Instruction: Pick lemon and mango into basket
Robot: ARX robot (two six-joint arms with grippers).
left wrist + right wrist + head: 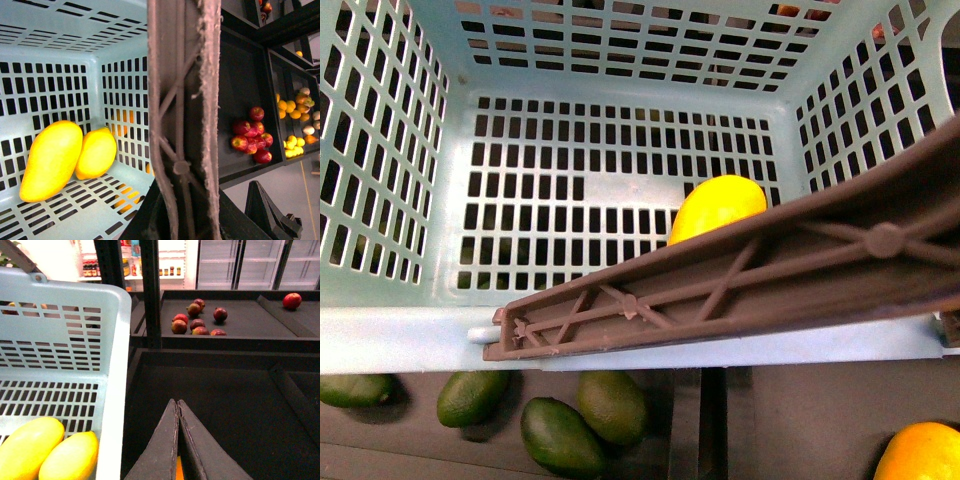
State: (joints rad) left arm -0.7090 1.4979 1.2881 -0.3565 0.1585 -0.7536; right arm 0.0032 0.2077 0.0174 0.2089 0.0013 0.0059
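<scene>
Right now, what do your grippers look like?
The right gripper has two long, flat, matte dark-grey fingers that taper to narrow tips. No cables or markings show. In the left wrist view only a black housing shows at the edge.

The right gripper point(178, 440) is seen with its fingers pressed together, tips toward twelve o'clock; something orange is perhaps hidden beneath.

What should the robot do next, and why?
Probably open the right gripper and lower it onto the roundish yellow-orange fruit outside the basket. Its fingers are shut, and a mango and a smaller yellow fruit already lie inside.
</scene>
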